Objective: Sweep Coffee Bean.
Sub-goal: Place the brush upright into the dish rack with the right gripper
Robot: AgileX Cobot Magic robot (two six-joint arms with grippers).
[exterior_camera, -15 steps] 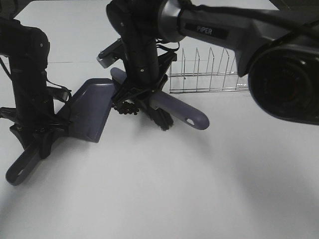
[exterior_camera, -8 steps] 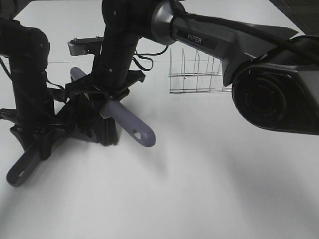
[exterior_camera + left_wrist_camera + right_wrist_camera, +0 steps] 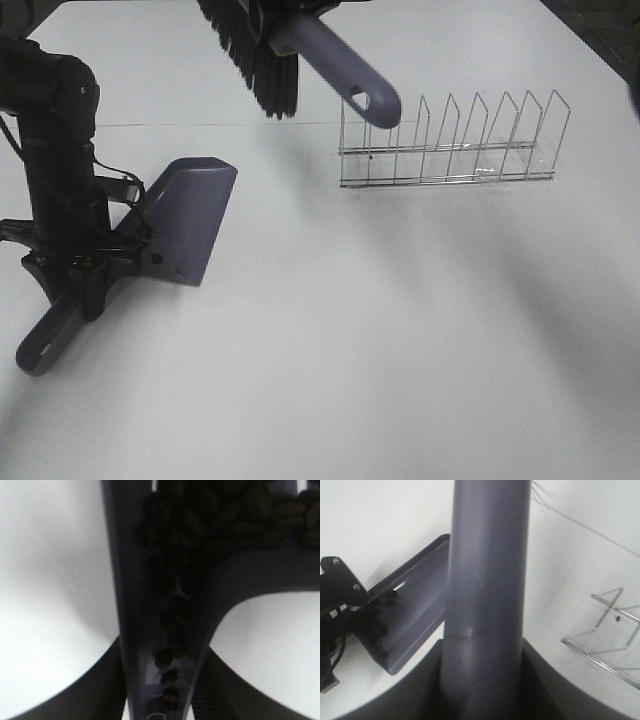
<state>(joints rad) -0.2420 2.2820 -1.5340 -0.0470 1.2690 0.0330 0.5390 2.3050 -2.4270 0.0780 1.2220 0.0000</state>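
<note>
Purple dustpan point(image 3: 190, 215) holds coffee bean point(image 3: 200, 520): wrist views show, high view doesn't.

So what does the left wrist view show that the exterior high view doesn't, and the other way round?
Only the left wrist view shows the beans. They are piled in the dustpan by its handle, and some lie down the handle's channel. Only the exterior high view shows the brush, up in the air above the table, and the rack standing apart from the dustpan. Both views show the dustpan, the white table and the left gripper clamped on the dustpan's handle.
</note>
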